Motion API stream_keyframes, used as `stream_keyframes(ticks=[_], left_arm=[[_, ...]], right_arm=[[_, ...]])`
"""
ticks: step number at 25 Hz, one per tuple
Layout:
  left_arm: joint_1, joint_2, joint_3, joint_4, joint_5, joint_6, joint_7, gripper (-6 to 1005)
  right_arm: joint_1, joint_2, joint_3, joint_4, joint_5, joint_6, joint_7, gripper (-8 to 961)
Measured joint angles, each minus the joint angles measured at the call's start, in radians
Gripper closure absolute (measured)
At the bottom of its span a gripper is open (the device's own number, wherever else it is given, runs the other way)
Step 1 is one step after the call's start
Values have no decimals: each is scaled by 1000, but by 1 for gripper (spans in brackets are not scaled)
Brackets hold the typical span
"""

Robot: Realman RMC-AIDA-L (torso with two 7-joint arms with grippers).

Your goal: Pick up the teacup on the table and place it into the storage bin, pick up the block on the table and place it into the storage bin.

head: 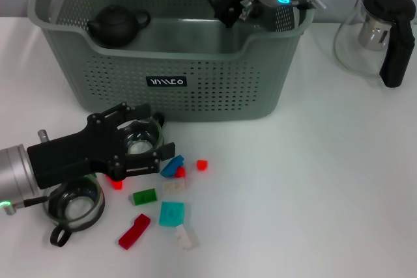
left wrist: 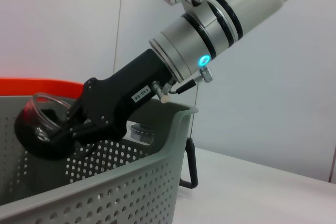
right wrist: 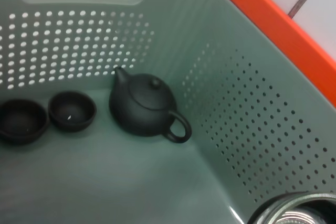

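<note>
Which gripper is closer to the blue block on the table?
Left. The left gripper is just beside the blue block; the right gripper is far off, over the bin.

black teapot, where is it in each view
Head view: the black teapot sits inside the storage bin, at its far left.
Left wrist view: not in it.
Right wrist view: at centre, on the bin floor beside two small dark cups.
Shared landmark: the bin's perforated grey-green wall.

Grey-green storage bin [head: 215, 89] upright (perforated); blocks [head: 172, 213] scattered before it.
</note>
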Motion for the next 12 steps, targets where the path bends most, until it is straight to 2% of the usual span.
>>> stream_keyframes(ticks=[12], left_arm=[[-5,0,0,-1,0,-1,1,65]], right_arm=[[-4,-1,-5,20,61,-11,-57,856]])
